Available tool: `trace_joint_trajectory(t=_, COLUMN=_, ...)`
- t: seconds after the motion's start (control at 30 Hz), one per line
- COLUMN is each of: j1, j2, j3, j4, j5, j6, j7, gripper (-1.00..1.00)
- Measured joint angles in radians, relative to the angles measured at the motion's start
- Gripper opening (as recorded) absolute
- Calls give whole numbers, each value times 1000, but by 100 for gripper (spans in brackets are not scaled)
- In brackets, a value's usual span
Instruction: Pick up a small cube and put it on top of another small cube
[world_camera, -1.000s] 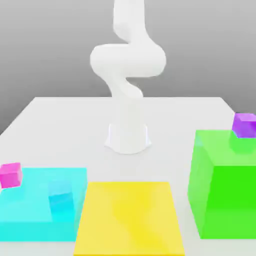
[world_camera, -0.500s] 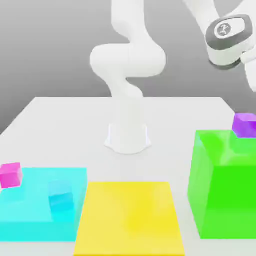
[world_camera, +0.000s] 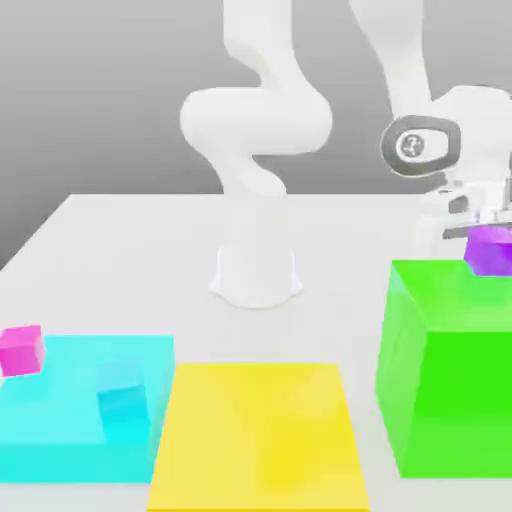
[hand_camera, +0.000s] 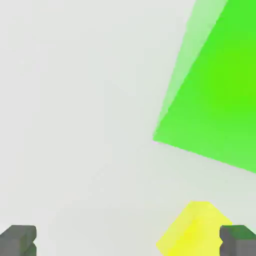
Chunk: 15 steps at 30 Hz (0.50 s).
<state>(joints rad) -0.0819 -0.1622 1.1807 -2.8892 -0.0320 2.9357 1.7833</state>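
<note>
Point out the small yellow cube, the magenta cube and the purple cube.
small yellow cube (hand_camera: 192, 230): hand view, its lit upper face.
magenta cube (world_camera: 22, 351): exterior view, front face.
purple cube (world_camera: 491, 251): exterior view, front face.

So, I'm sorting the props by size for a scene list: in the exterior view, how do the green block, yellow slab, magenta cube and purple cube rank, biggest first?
1. Green block
2. Yellow slab, flat; its nearness to the camera may inflate it
3. Magenta cube and purple cube: they look alike, so no ranking.
</note>
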Motion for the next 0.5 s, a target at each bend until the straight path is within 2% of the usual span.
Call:
trace_joint_trajectory(t=0.27, j1=-6, j2=73, j3=-105, j4=-22, j5=261, j6=-65, j7=133, gripper=0)
trace_joint_trajectory(t=0.3, j1=-11, j2=79, j3=-109, j4=-19, j5=270, j6=-69, j7=144, gripper=0)
trace_joint_trajectory(t=0.4, j1=-36, j2=101, j3=-105, j4=-5, j5=229, j6=-68, j7=190, gripper=0)
trace_joint_trajectory(t=0.5, j1=-69, j2=132, j3=-99, j4=8, j5=139, j6=-58, j7=260, gripper=0)
